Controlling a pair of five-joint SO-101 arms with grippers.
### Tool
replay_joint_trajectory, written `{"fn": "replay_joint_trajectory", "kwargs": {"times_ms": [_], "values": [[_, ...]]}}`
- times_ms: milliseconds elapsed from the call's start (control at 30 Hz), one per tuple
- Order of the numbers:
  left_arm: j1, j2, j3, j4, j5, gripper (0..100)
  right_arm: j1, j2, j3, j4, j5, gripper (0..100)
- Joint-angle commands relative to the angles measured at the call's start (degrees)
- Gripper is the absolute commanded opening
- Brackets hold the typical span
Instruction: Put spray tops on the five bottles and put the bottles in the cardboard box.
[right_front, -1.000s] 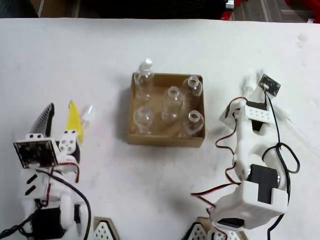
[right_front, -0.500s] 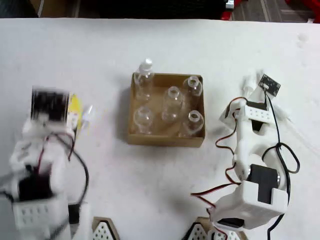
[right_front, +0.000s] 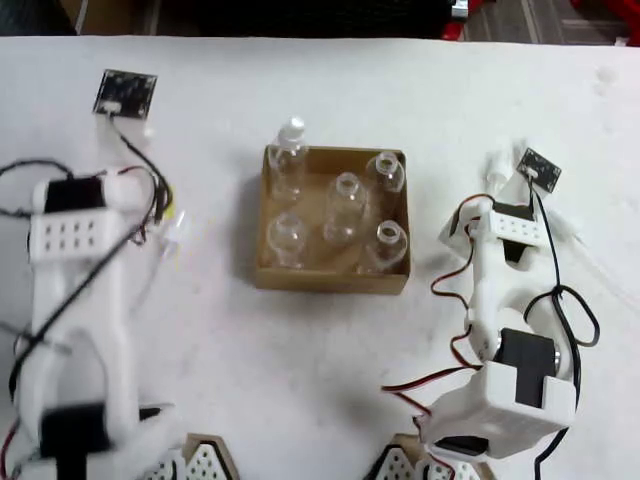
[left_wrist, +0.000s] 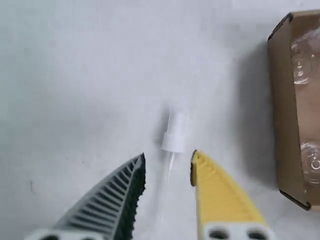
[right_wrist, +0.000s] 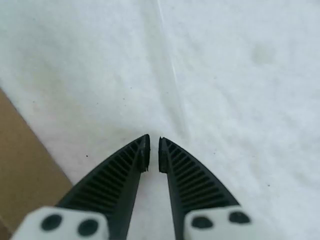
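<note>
This looks like a robotics lab or maker's workshop. A table (right_front: 320, 90) under a plain white cover carries two small white plastic arms, the left arm (right_front: 75, 300) at 8 o'clock and the right arm (right_front: 500, 290) at 4 o'clock, with loose red and black wires (right_front: 560, 300) and a bare circuit board (right_front: 125, 92). The left pincer (left_wrist: 168, 157) has ribbed, printed-looking fingers. At 12 o'clock a dim room (right_front: 300, 18) shows beyond the table.

1. No text, number or sign can be read.
2. Box (right_front: 335, 278): plain brown walls.
3. Bottles (right_front: 342, 205): clear, with no legible label.
4. Wrist boards (right_front: 126, 92): any marking is too small to read.
</note>
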Motion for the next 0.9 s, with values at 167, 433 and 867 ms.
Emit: {"fn": "replay_joint_trajectory", "kwargs": {"times_ms": [167,433,867], "values": [[-0.6,17.8,-16.2,5.8,-8.7,14,-0.9,-0.2,-1.6,-0.7,0.4,2.1],[0.3,32.1,-16.5,-1.5,-15.6,14,-0.7,-0.2,-1.6,-0.7,0.4,2.1],[0.3,35.6,-18.4,-6.1,-15.6,15,-0.7,-0.2,-1.6,-0.7,0.4,2.1]]}}
